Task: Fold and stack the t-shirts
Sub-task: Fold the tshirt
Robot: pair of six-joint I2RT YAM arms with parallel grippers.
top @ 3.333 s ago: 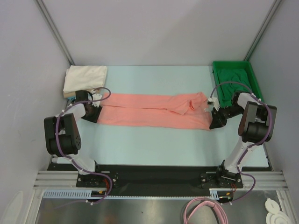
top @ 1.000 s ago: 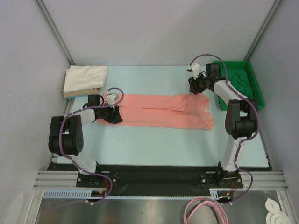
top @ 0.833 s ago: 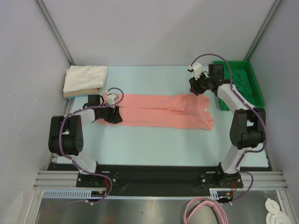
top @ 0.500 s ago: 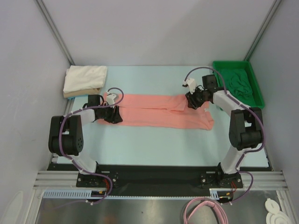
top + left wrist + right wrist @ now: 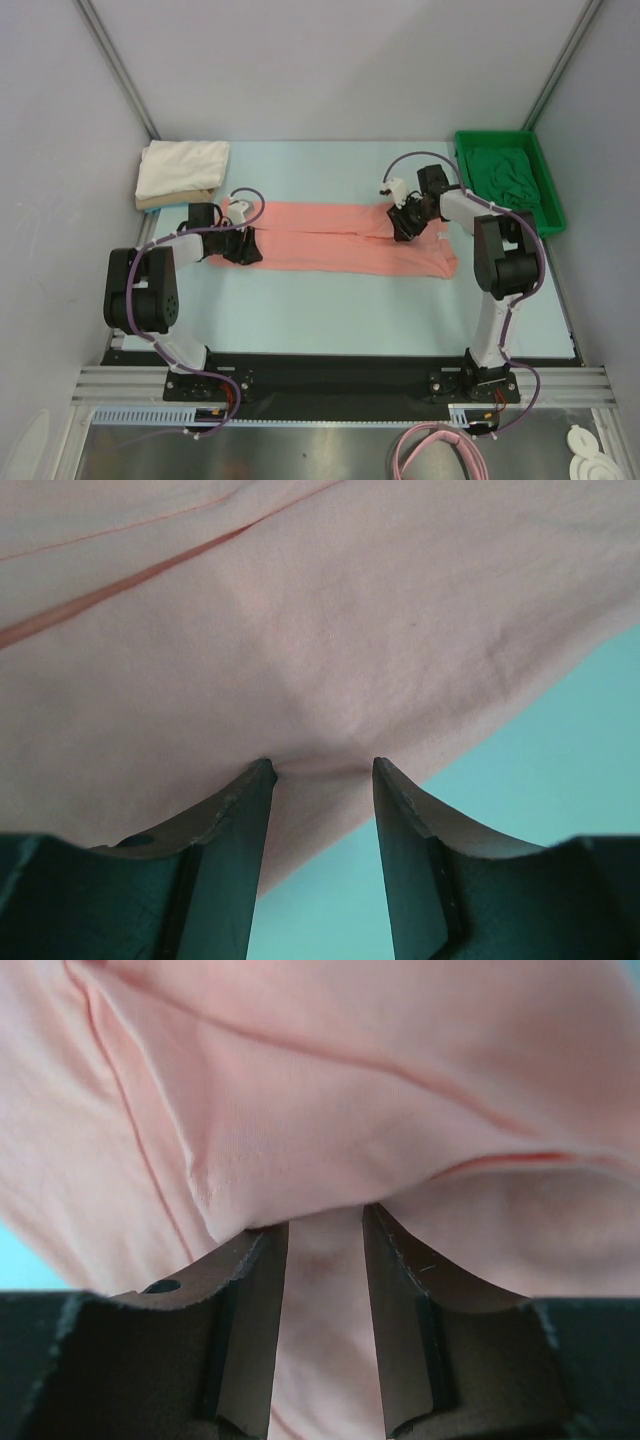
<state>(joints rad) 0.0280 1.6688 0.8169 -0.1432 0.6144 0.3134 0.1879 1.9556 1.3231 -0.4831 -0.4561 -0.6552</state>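
Note:
The salmon-pink t-shirt [image 5: 340, 238] lies folded into a long strip across the table, and it fills the left wrist view [image 5: 300, 630] and the right wrist view [image 5: 330, 1090]. My left gripper [image 5: 243, 247] sits low on its left end. Its jaws [image 5: 320, 765] stand apart with the tips pressed on the cloth near the shirt's edge. My right gripper [image 5: 402, 222] is on the folded sleeve area at the upper right. Its jaws [image 5: 325, 1215] stand apart, with a cloth fold lying over the tips. A white t-shirt [image 5: 182, 165] lies on a tan one [image 5: 158, 201] at the back left.
A bright green tray [image 5: 495, 136] at the back right holds a crumpled dark green t-shirt [image 5: 508, 178]. The light teal table [image 5: 330, 310] is bounded by grey walls at the left, back and right. The arm bases stand at the near edge.
My right gripper has moved from the shirt's front right corner leftward and back onto the sleeve fold. My left gripper shifted slightly right earlier and has since held still.

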